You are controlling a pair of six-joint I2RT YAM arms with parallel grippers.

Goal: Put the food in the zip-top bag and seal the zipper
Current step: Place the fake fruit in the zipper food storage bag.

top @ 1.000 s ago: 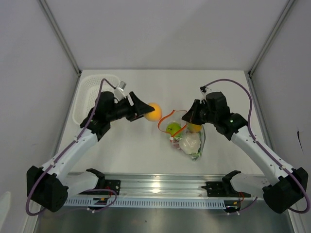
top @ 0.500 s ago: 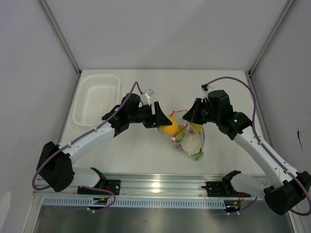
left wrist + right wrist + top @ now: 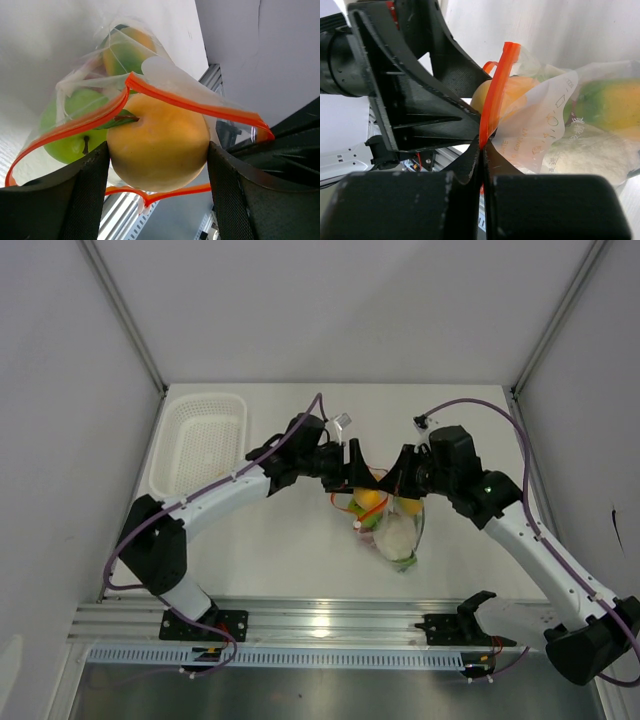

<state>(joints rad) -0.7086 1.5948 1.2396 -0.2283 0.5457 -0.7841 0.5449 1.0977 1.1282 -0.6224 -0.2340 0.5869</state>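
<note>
Clear, crinkly plastic lies nearest: the zip-top bag (image 3: 540, 127) rests on the white tabletop (image 3: 290, 540) just right of centre, its closed end toward 6 o'clock and a white cauliflower (image 3: 392, 535) inside it. Its mouth, edged by the thin orange-red zipper strip (image 3: 185, 102), opens toward 11 o'clock. There the left claw (image 3: 157, 147) is clamped on the smooth yellow-orange ball (image 3: 160, 137), which sits right in the mouth, partly under the upper strip, with a green apple (image 3: 72, 127) already inside beside it. On the mouth's 2 o'clock side the right claw (image 3: 482, 148) is closed tight on the strip, holding that lip up.

The film looks light, limp and slippery, so it would buckle if pushed; the stiffer strip seems the only sound place to grip. The ball looks hard and round, apt to roll back out, so I judge it best let go only once well past the lip.

Farthest, at 10 o'clock, the white mesh rectangular basket (image 3: 200, 445) stands well apart.

Against a second ago, the left arm has carried the ball from above the open tabletop at 9 o'clock of the bag into the mouth; the right claw has kept its pinch.
</note>
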